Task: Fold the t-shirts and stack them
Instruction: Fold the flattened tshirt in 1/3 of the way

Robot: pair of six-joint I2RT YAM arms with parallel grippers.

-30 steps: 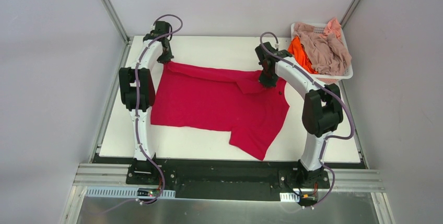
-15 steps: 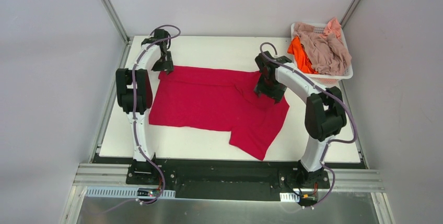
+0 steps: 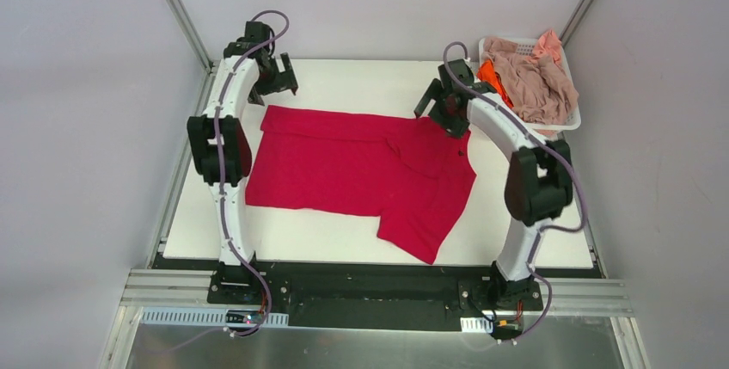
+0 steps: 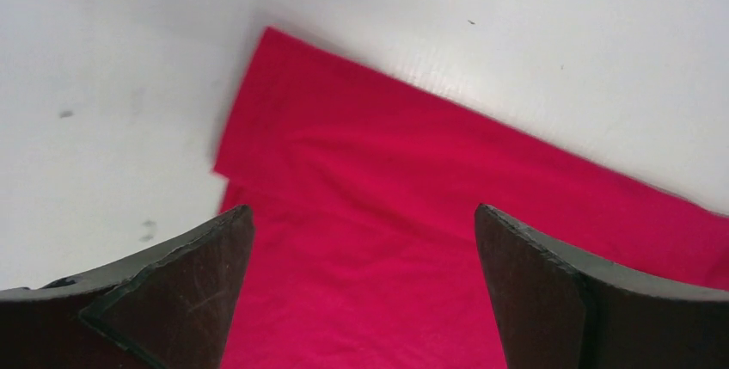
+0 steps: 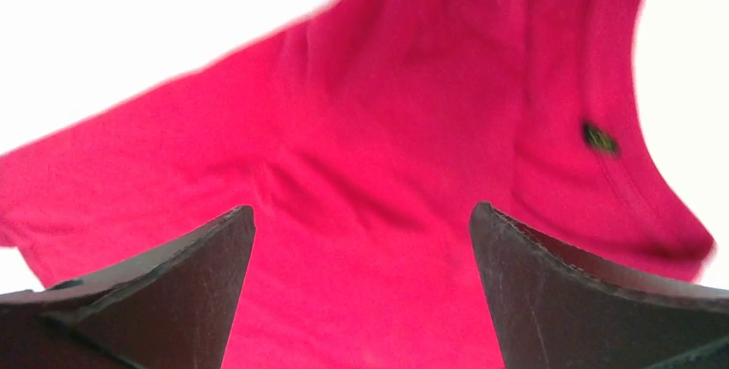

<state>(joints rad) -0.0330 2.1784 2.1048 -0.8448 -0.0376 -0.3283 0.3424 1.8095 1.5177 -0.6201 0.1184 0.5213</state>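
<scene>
A crimson red t-shirt (image 3: 361,171) lies spread flat across the white table (image 3: 361,76), one sleeve pointing toward the near edge. My left gripper (image 3: 281,79) hangs open above the shirt's far left corner, apart from the cloth. My right gripper (image 3: 440,109) hangs open above the collar area at the far right. In the left wrist view the left gripper (image 4: 363,210) is wide open over the red t-shirt (image 4: 387,145), holding nothing. Likewise the right gripper (image 5: 361,210) stands open above the red cloth (image 5: 387,119). An orange t-shirt (image 3: 491,74) and pinkish-beige t-shirts (image 3: 535,81) are heaped in the basket.
A white plastic basket (image 3: 574,118) sits at the table's far right corner, close behind my right arm. Grey walls and metal frame posts enclose the table on three sides. Bare table shows along the far edge and at the near left.
Both grippers opened and let go of the red t-shirt's far edge, then rose and drew back toward the far side. The shirt's far edge settled flat.
</scene>
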